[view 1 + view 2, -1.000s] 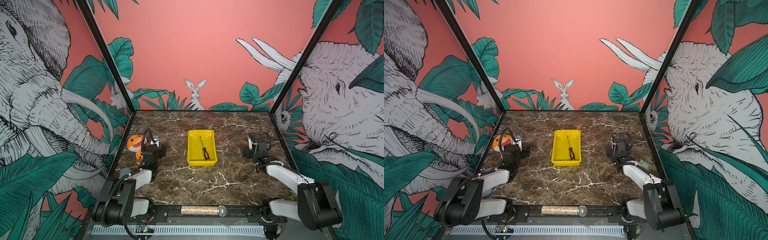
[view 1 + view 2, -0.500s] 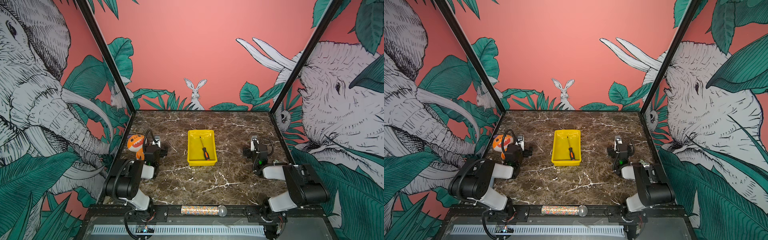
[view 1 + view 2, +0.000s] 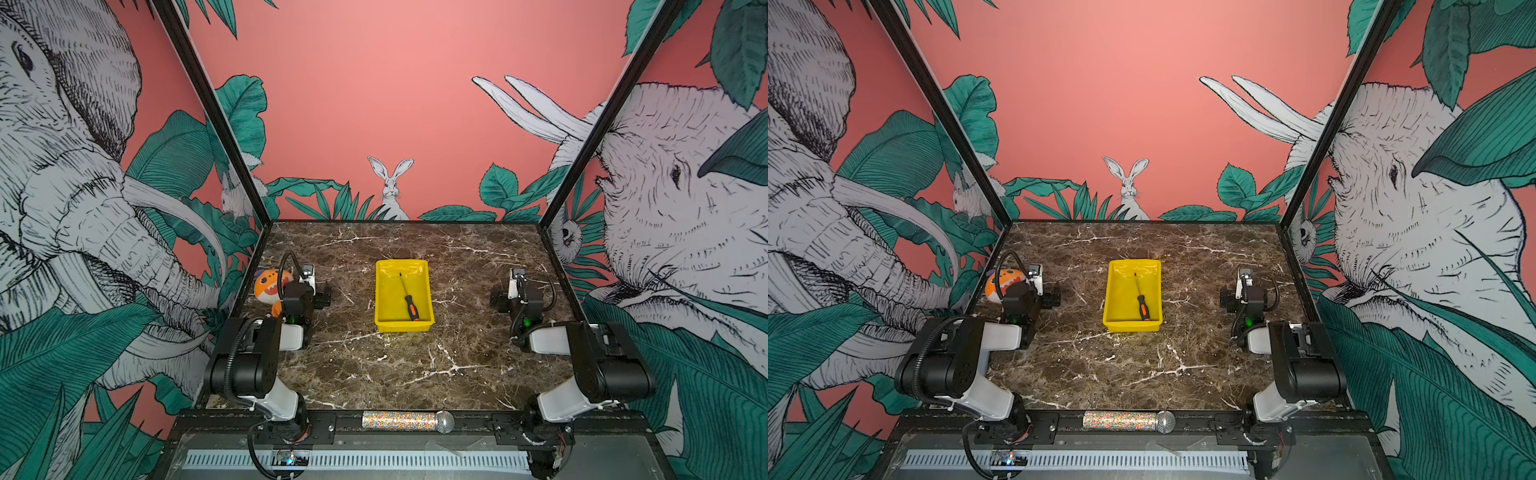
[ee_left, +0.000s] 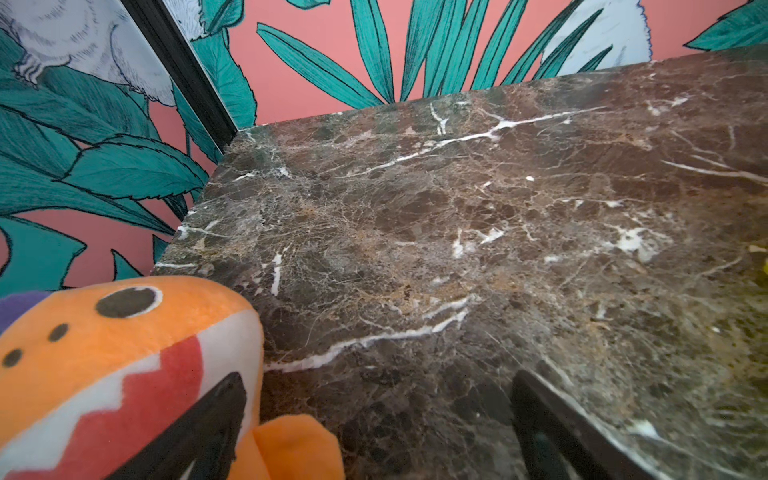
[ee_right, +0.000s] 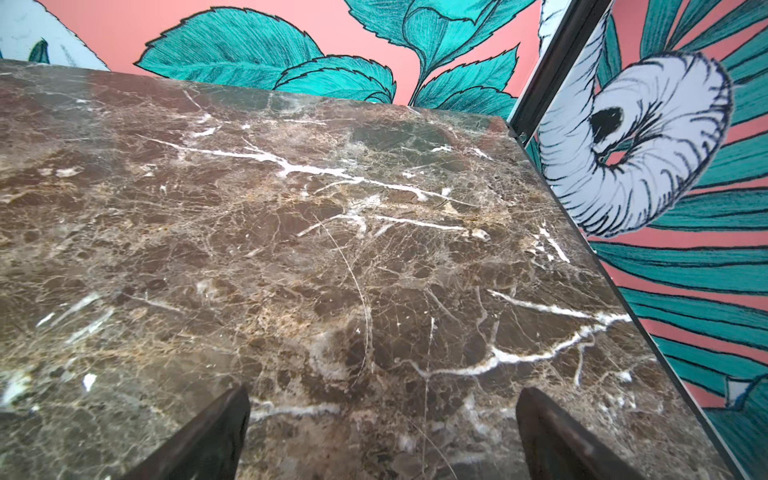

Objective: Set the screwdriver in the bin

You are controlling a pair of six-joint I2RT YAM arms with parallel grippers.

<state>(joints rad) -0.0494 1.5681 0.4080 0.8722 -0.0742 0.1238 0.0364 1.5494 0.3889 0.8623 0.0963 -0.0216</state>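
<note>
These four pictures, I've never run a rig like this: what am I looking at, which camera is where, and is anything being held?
Two robot arms sit at the near edge of a marble table, each ending in a two-fingered gripper. The two wide pictures come from two separate cameras above, looking down on the whole scene. The two close-ups come from cameras on the arms' wrists.

In both top views the yellow bin lies mid-table with the screwdriver inside it, so the job looks done. A plush toy sits by the left arm, and a glittery microphone rests on the front rail.

The left gripper and right gripper are both open and hold nothing; the left one's finger is beside the toy.
</note>
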